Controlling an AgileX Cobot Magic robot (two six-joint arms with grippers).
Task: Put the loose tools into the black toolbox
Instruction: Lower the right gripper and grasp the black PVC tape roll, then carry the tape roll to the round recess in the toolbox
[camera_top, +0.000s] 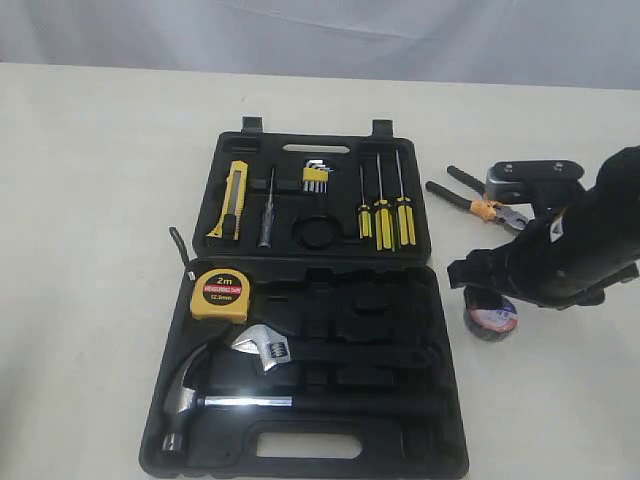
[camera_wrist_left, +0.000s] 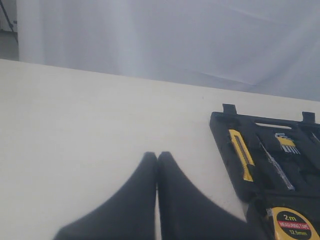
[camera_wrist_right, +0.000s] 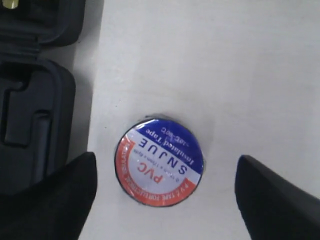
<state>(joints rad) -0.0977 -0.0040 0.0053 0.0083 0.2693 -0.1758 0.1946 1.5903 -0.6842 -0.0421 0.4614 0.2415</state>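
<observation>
The black toolbox (camera_top: 300, 462) lies open on the table, both halves flat. The yellow-black utility knife (camera_top: 232, 198) sits in its far half and the yellow tape measure (camera_top: 220, 294) in its near half. To the right of the box, the tape roll (camera_top: 491, 320) lies flat on the table, its label facing up. My right gripper (camera_top: 490, 288) hovers over the tape roll (camera_wrist_right: 160, 161), open, one finger on each side and touching nothing. The pliers (camera_top: 480, 203) lie further back on the table. My left gripper (camera_wrist_left: 157, 156) is shut and empty over bare table, left of the toolbox (camera_wrist_left: 220, 125).
A claw hammer (camera_top: 200, 395) and an adjustable wrench (camera_top: 262, 347) lie in the near half. Three screwdrivers (camera_top: 385, 215), hex keys (camera_top: 316, 177) and a thin tester (camera_top: 267, 210) sit in the far half. The toolbox wall (camera_wrist_right: 30, 100) is close beside the right gripper's finger.
</observation>
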